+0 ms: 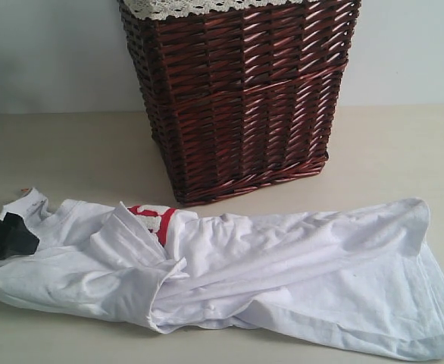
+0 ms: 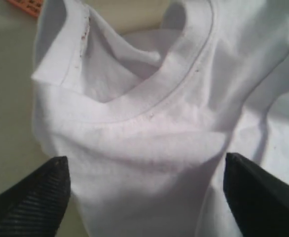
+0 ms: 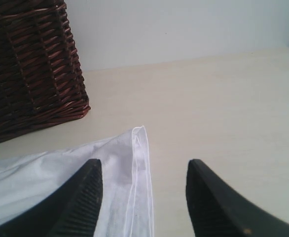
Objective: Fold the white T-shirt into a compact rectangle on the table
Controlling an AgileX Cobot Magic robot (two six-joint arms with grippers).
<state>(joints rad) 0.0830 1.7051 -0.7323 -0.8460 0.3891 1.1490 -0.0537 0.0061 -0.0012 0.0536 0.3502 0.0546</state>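
Shirt: the white T-shirt (image 1: 282, 265) lies rumpled and drawn out lengthwise across the near part of the table (image 1: 389, 152), with the collar end to the left and the hem end to the right. We see loose folds throughout and no rectangle yet. A flap left of the middle shows a bit of red print (image 1: 155, 220).

Behind it, at the far centre, stands a dark red-brown wicker basket (image 1: 237, 98) with white lace trim (image 1: 184, 7) at its rim. A narrow strip of bare table separates it from the shirt.

Left gripper (image 2: 145, 160): its jaws are spread wide over the cloth beside the ribbed neckband (image 2: 159, 94), with nothing pinched. We note an orange tag (image 2: 23, 6) past the collar. From the exterior view, the black gripper sits at the shirt's left end.

Right gripper (image 3: 144, 164): its fingers stand apart at the shirt's right end. The hemmed corner (image 3: 139, 143) reaches into the gap beside one finger, with bare table beside the other. The cloth is not clamped. We cannot see this gripper in the exterior view.
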